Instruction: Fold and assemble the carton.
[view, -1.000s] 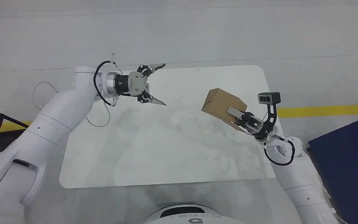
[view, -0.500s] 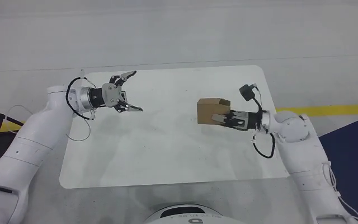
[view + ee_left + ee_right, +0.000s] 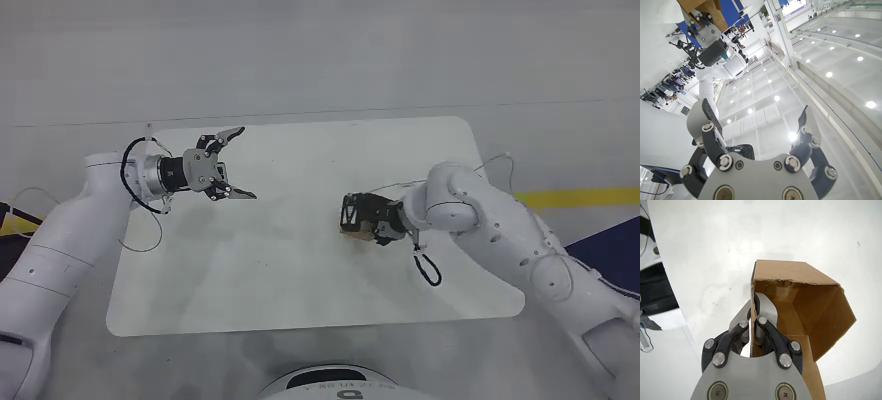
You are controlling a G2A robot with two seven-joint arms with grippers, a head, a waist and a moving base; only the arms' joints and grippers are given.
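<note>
step: likely seating open carton (image 3: 819,313) on table (image 3: 300,280) | right gripper (image 3: 753,306): clamped on a carton wall | left gripper (image 3: 755,105): spread, empty, well apart | next: right probably lets go and backs off

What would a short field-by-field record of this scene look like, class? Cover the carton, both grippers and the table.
carton: brown cardboard, one end open, nothing inside
place: over the white table, right of its middle; whether it touches the table cannot be told
right gripper: shut on one carton wall at the open end, one finger inside, one outside
left gripper: open, empty, over the table's left part, well apart from the carton
task state: open end not yet folded shut
</note>
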